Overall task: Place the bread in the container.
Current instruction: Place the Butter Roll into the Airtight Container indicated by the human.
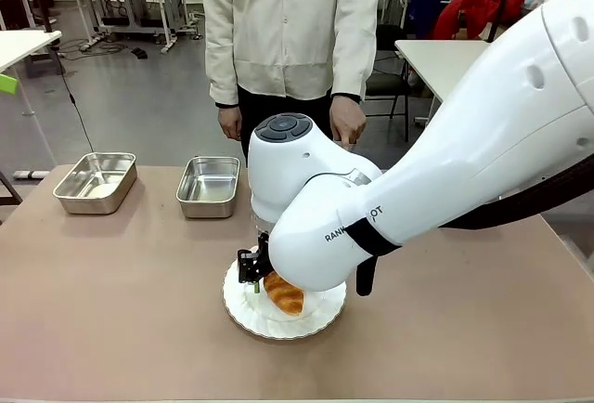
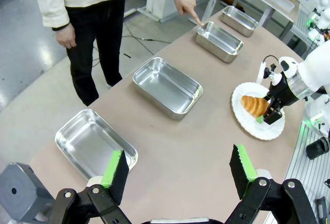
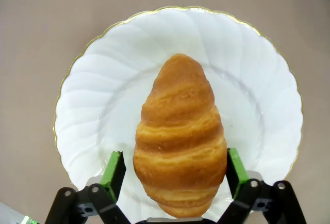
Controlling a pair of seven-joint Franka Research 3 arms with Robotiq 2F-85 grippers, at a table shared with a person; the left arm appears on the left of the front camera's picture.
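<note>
right pincer (image 3: 175, 170) low, straddling bread (image 3: 179, 136) | plate (image 3: 103, 79) | left pincer (image 2: 178, 170) raised, agape

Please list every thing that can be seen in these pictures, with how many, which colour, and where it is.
croissant: one, golden brown, lying on the plate, between the right hand's fingers.
plate: one, white with a thin gold rim, on the near middle of the table.
pans: four, shiny steel, in a row along the far edge of the table; all look empty.
table: one, brown.
person: one, cream jacket and dark trousers, standing at the far side, a finger pointing at the third pan from the robot's left.
right hand: black with green pads, open around the croissant, down at the plate.
left hand: black with green pads, open, held above the table.
</note>
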